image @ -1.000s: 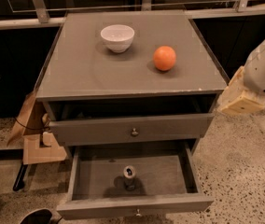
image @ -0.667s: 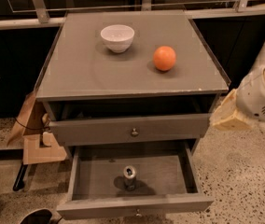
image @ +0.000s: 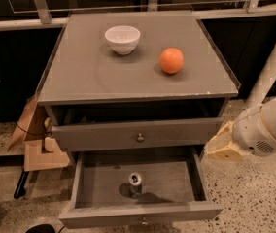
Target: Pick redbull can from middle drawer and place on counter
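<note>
The redbull can [image: 135, 183] stands upright in the pulled-out middle drawer [image: 140, 213], near its centre, silver top up. The counter [image: 89, 76] is the grey slab on top of the cabinet, with pale chips along its front edge. My gripper [image: 219, 147] is at the right of the cabinet, level with the right end of the upper drawer and above the open drawer's right rim. It is apart from the can and holds nothing that shows.
A white bowl [image: 122, 39] and an orange [image: 171, 60] sit on the counter. The upper drawer [image: 138, 135] is slightly out. Cardboard [image: 36, 140] lies on the floor at the left. A window frame runs behind the cabinet.
My arm and gripper have dropped lower and come in leftward, from beside the counter's edge down to drawer height. The can, bowl and orange have not moved.
</note>
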